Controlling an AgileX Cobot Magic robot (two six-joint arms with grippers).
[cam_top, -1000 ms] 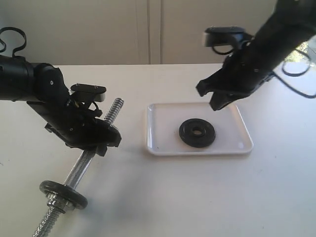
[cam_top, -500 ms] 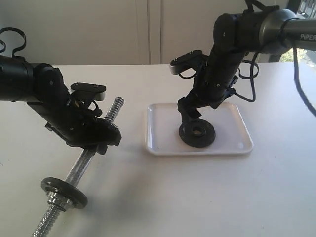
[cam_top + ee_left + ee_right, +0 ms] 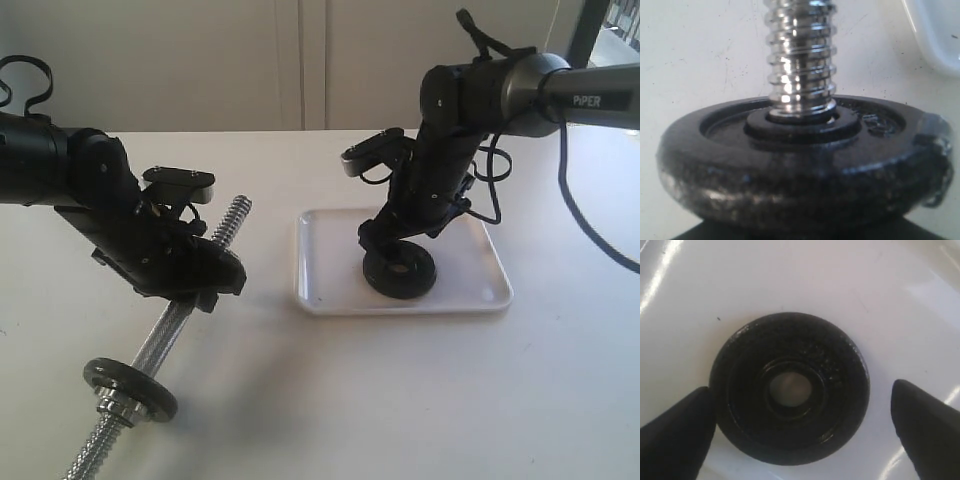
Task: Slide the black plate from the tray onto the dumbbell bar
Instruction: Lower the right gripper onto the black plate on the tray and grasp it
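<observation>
Plate (image 3: 420, 279) in tray (image 3: 325, 258); bar (image 3: 168, 332) L.

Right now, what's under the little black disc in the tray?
The black disc lies flat on the white tray. Through its middle hole a bit of pale tray floor shows. The rest of the floor beneath it is covered.

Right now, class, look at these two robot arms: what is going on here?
The left pincer grips the dumbbell bar at its knurled middle, and a dark weight plate sits on the bar near one end. The right pincer is coming down over the white tray, open, above the black plate, which lies flat there. That plate is not yet gripped or lifted.
</observation>
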